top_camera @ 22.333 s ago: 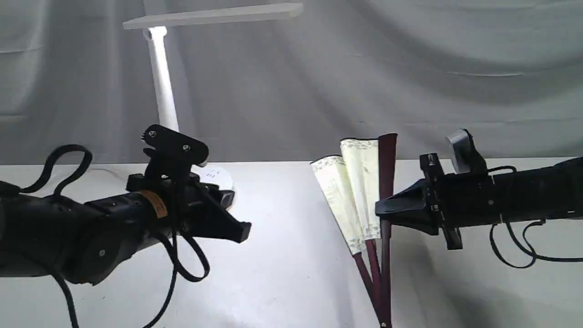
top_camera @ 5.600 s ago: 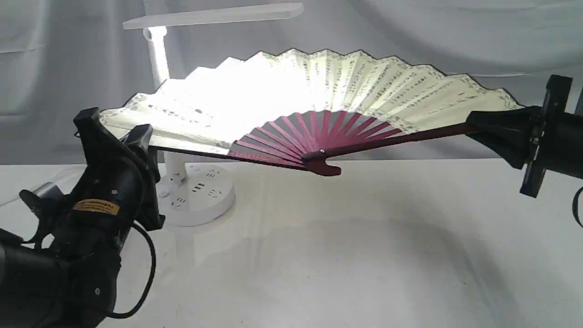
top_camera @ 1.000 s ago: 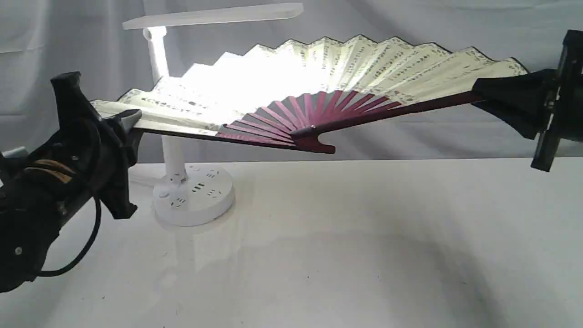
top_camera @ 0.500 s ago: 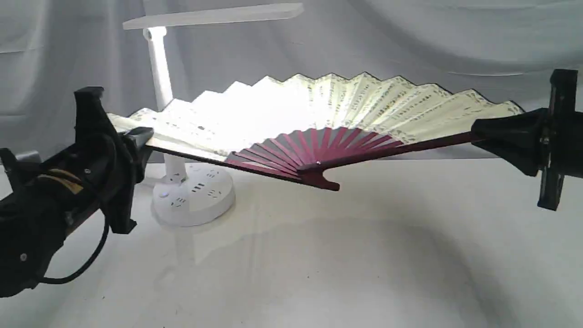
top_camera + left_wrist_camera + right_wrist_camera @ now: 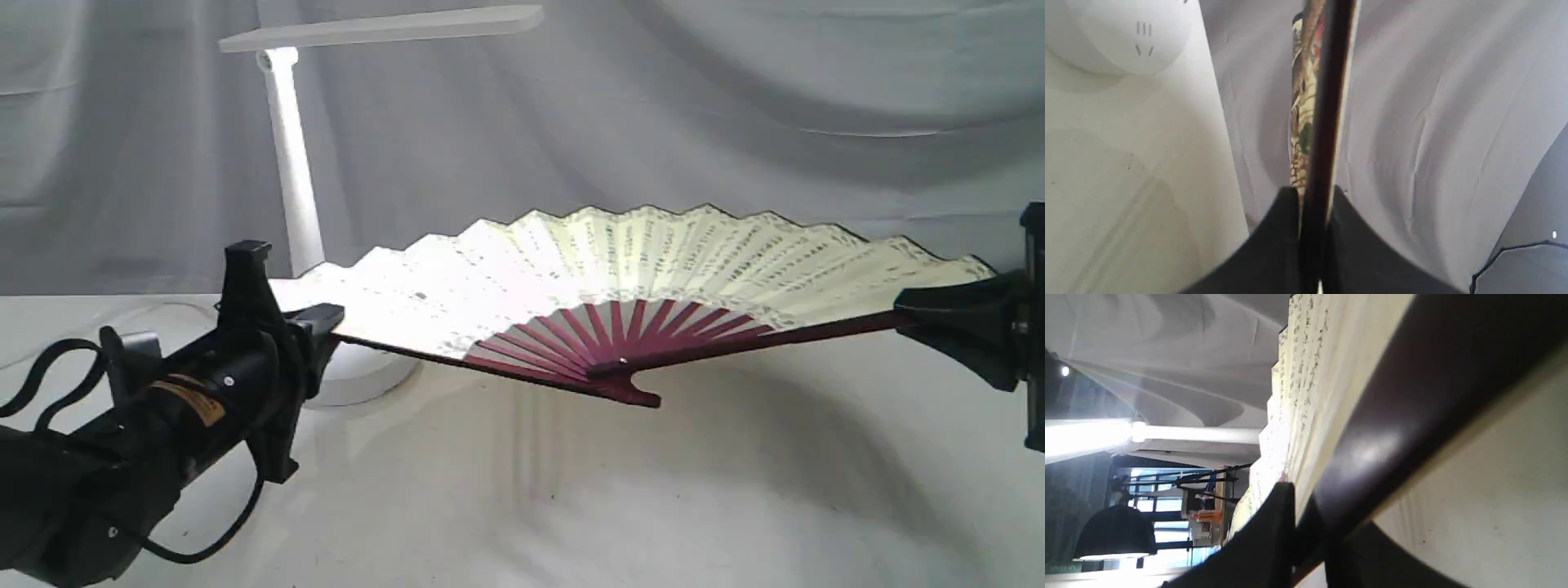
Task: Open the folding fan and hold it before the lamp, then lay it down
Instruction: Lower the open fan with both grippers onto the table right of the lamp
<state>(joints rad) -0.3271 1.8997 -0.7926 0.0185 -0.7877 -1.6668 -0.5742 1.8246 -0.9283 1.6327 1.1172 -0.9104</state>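
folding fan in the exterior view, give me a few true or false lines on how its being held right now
1. The folding fan is spread wide open. True.
2. The left gripper is open and clear of the fan. False: it is shut on one end of the fan.
3. The right gripper is shut on the fan's other end. True.
4. The fan lies flat on the table with nothing holding it. False: both grippers hold it, and its leaf is tilted up off the table.
5. The lamp stands on the right of the exterior view. False: it stands on the left, behind the end of the fan that the left gripper holds.
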